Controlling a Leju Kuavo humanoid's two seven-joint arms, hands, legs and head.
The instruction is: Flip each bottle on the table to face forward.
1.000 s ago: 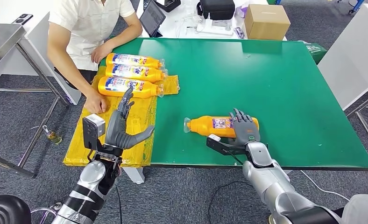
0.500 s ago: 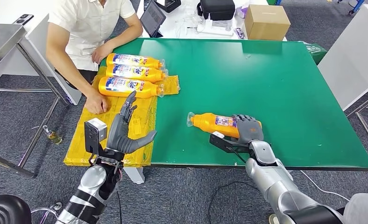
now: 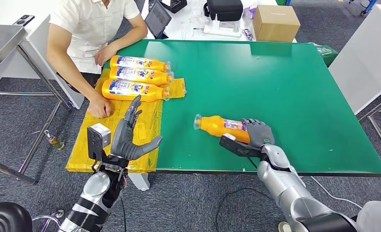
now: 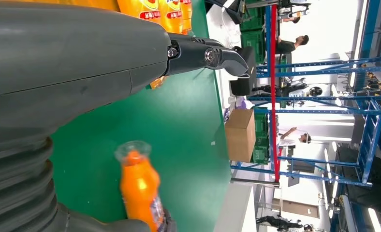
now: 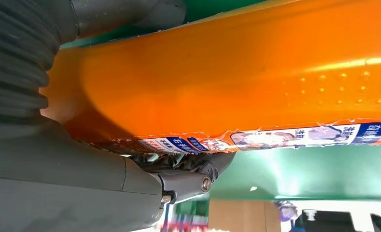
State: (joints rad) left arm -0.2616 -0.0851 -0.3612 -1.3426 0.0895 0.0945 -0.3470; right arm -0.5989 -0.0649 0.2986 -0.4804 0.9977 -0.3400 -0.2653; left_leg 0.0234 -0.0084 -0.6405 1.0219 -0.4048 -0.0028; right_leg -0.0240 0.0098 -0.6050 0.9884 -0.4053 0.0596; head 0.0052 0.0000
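Three orange plastic bottles [image 3: 135,76] are laid label-up on yellow sheeting [image 3: 145,121], seemingly already done. Left hand [image 3: 129,135] is held released over that sheeting, nothing in it. Further right, a fourth orange bottle [image 3: 221,126] lies on the green bench [image 3: 285,87], grasped by the right hand [image 3: 257,135], presumably for rolling label-forward.

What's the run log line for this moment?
right hand: grips orange bottle | left hand: empty, over yellow sheet | three bottles: beside person
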